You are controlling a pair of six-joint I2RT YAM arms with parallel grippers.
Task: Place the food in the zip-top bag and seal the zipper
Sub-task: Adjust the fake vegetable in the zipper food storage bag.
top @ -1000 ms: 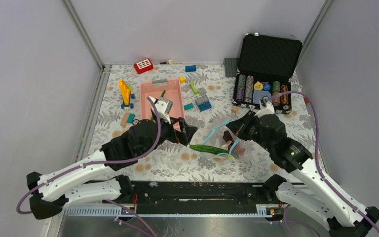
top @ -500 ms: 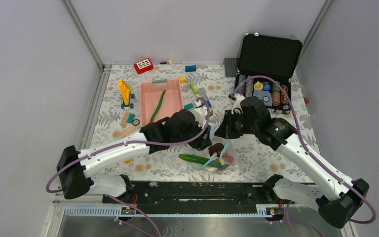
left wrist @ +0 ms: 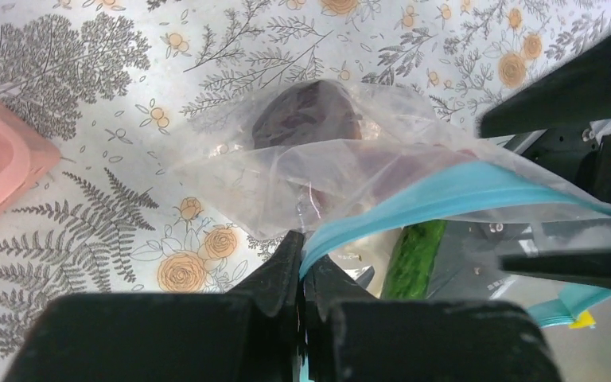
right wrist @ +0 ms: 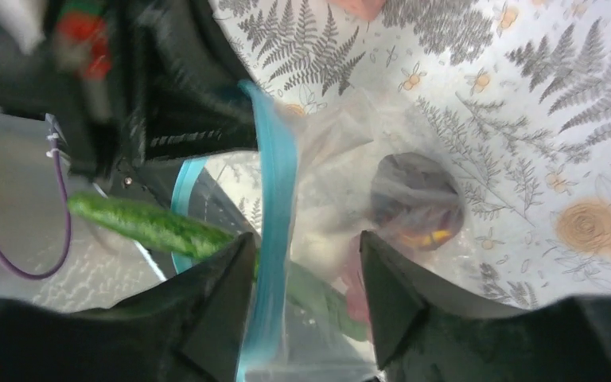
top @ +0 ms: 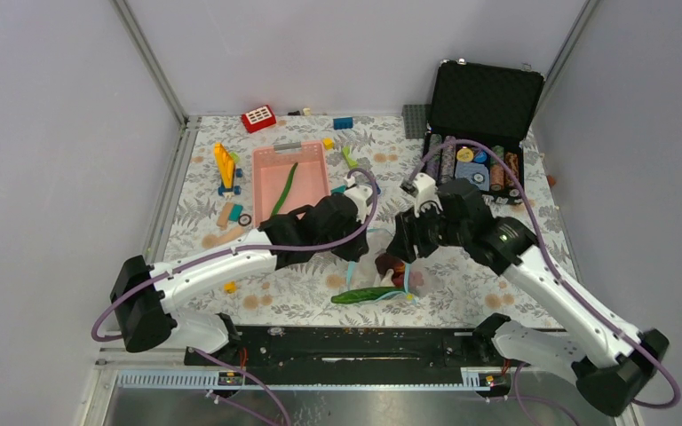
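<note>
The clear zip-top bag (top: 392, 269) hangs between both grippers near the table's front edge. Inside it is a maroon round fruit (left wrist: 306, 111), also seen in the right wrist view (right wrist: 418, 199). A long green cucumber (top: 366, 295) sticks out of the bag's mouth toward the left. My left gripper (left wrist: 302, 239) is shut on the light-blue zipper (left wrist: 445, 199) at its end. My right gripper (right wrist: 306, 243) is open, its jaws standing either side of the zipper (right wrist: 277, 183) and the bag's mouth. A pink-red piece shows dimly through the plastic.
A pink basket (top: 266, 173) holding a green pod (top: 286, 186) stands behind the left arm. An open black case of poker chips (top: 479, 115) is at the back right. Building blocks (top: 225, 167) lie scattered at the back left.
My left gripper has swung in from the left and shut on the zipper. My right gripper has opened. The bag and the cucumber have shifted toward the front edge.
</note>
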